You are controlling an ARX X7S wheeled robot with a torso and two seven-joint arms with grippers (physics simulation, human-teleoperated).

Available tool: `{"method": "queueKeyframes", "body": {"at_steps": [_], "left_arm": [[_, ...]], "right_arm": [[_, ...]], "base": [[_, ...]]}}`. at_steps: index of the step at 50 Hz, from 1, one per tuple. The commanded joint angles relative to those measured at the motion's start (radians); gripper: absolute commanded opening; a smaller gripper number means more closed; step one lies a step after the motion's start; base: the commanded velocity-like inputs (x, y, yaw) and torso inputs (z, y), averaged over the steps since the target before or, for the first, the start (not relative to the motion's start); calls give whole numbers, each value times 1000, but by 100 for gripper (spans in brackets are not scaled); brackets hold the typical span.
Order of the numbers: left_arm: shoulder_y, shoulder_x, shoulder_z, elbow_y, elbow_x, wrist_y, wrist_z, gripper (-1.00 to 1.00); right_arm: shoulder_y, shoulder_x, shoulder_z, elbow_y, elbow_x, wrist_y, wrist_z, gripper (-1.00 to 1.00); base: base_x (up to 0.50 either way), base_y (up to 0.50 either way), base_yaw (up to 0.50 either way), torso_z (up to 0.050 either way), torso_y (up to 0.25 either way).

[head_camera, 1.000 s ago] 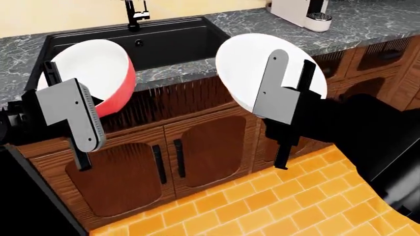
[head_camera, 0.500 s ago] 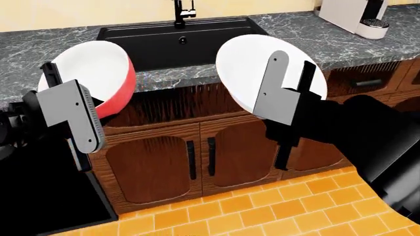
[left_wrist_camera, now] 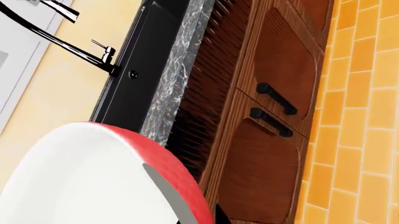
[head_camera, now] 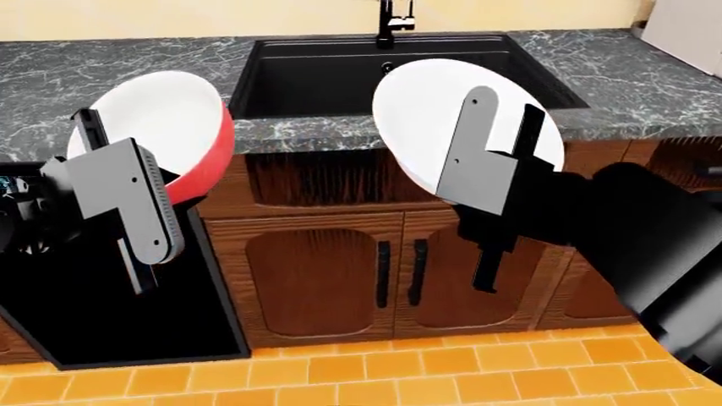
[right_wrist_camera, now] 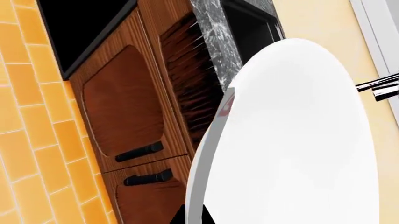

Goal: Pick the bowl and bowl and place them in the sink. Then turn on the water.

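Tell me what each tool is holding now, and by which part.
The left tool holds the red bowl by its rim, tilted. The right tool holds the white bowl by its rim, also tilted. Both are in front of the counter, not yet in the sink.

The sink [head_camera: 327,80] sits in the counter [head_camera: 101,76], tap [head_camera: 393,19] behind; both bowls hang before it, left [head_camera: 169,127] and right [head_camera: 423,118].

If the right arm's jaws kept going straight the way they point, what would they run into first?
Probably the cabinet front: the right gripper, holding the white bowl, points down and forward toward it. Depth is uncertain.
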Motion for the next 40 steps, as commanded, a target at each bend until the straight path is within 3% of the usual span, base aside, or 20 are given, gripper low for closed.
{"method": "queueKeyframes", "body": {"at_steps": [1,9,24,40], "left_arm": [[-12,-1,-13,3,8,12,-14,-100],[-14,0,-12,2,10,12,-13,-100],[-16,5,-7,-1,18,16,-12,-100],[-19,6,-3,-2,23,18,-7,-100]], "right_arm": [[5,0,3,-1,-19,-2,3,-100],[6,2,4,-2,-17,2,3,-100],[-2,-5,23,9,-7,9,16,-100],[-3,-8,33,15,3,15,17,-100]], "base": [[12,-1,500,0,10],[10,0,491,0,0],[0,8,0,0,1],[4,486,0,1,1]]}}
